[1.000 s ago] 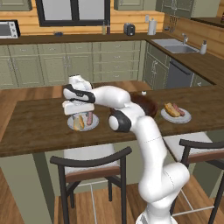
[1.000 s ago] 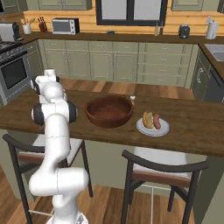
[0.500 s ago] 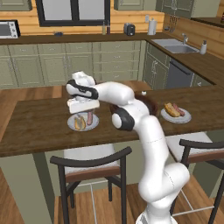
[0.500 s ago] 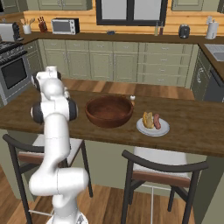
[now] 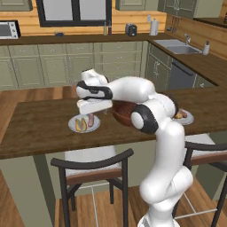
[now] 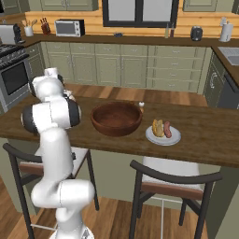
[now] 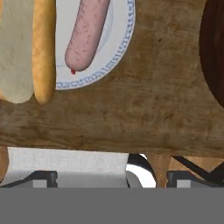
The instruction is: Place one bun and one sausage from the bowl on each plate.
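Observation:
The left plate [image 5: 73,126] holds a bun [image 5: 80,125] and a sausage [image 5: 91,119]. My gripper [image 5: 92,109] hovers just above it, open and holding nothing. In the hand view the pink sausage [image 7: 85,35] and tan bun [image 7: 26,48] lie side by side on that plate [image 7: 118,48], with the gripper [image 7: 113,178] spread wide over the counter's edge. The wooden bowl [image 6: 116,117] stands mid-counter and its inside looks bare. To its right, the other plate [image 6: 163,138] carries a bun [image 6: 158,127] and a sausage [image 6: 167,130].
Two bar stools [image 6: 175,184] stand at the near side of the wooden counter [image 6: 205,135]. A small shaker [image 6: 141,105] stands behind the bowl. Cabinets, a sink [image 5: 179,48] and a microwave [image 6: 69,28] line the far walls.
The hand has lifted a little off the left plate and shifted slightly right. The sausage and bun stay on the plate. The jaws stay wide apart.

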